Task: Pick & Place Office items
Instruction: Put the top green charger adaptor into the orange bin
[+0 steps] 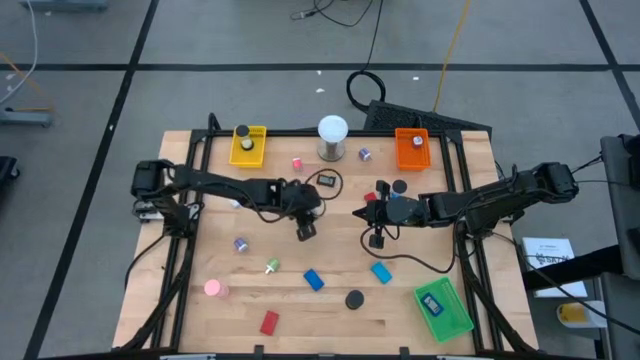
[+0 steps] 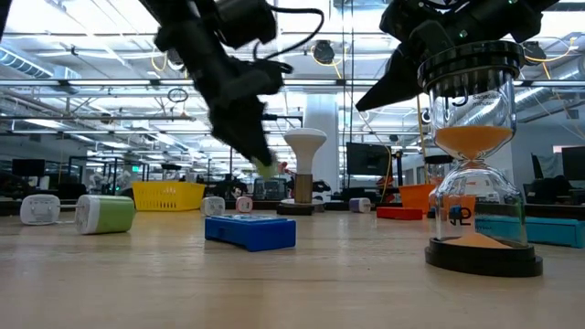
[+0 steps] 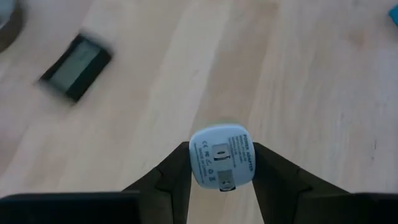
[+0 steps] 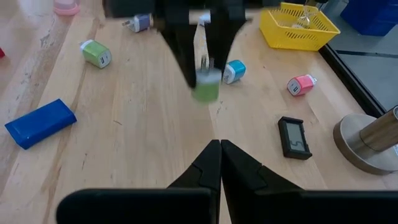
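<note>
Bare wood of the table (image 1: 330, 250) lies open mid-board, trays out near the edges. Left gripper (image 3: 221, 186) hangs above centre, jaws part-closed, pinching a small plug adapter (image 3: 221, 162), probably pale green. Right gripper (image 4: 220, 163) waits nearby, fingers pressed together, empty.

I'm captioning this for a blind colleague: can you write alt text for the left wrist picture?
The left hand grips a small whitish plug adapter between its two dark fingers, above a light wooden table. A small black screen gadget lies on the table farther off.
</note>
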Robot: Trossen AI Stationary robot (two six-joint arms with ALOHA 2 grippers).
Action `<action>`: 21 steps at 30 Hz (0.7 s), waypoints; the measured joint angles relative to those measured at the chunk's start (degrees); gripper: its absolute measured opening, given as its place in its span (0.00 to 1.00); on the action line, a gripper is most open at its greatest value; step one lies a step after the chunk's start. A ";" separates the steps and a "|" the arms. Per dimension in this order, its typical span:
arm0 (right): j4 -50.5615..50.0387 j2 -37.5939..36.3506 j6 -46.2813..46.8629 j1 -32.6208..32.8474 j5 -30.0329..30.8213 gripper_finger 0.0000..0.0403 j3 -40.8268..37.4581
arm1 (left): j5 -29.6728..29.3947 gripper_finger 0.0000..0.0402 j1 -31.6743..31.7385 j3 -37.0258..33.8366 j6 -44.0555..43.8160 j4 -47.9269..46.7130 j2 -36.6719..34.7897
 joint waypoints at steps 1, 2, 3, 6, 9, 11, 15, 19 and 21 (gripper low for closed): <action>0.18 0.00 0.01 0.00 0.01 0.01 0.00 | 0.70 0.34 0.06 0.01 1.53 2.26 1.25; 0.38 0.00 0.07 0.00 0.01 0.01 0.02 | 1.45 0.34 0.09 0.26 3.06 3.94 2.62; 0.35 0.00 0.07 0.00 0.00 0.01 0.02 | 2.08 0.34 0.08 0.96 4.70 5.05 3.94; 0.25 0.00 0.07 0.00 0.00 0.01 0.02 | 2.35 0.34 0.08 4.95 9.02 5.61 7.99; 0.34 0.00 0.07 0.00 0.00 0.01 0.02 | 3.19 0.34 0.08 9.69 12.20 4.62 11.92; 0.25 0.00 0.07 0.00 -0.02 0.01 0.02 | 3.82 0.34 0.08 12.51 13.79 3.50 14.47; -0.33 0.00 0.07 0.00 -0.09 0.01 0.00 | 4.71 0.34 0.15 16.46 16.16 0.55 18.19; -0.51 0.00 0.09 0.02 -0.11 0.01 0.00 | 5.21 0.34 0.40 17.38 16.88 -0.67 19.47; -0.61 0.00 0.08 0.02 -0.11 0.01 0.00 | 6.26 0.34 0.85 17.40 16.71 -1.51 19.50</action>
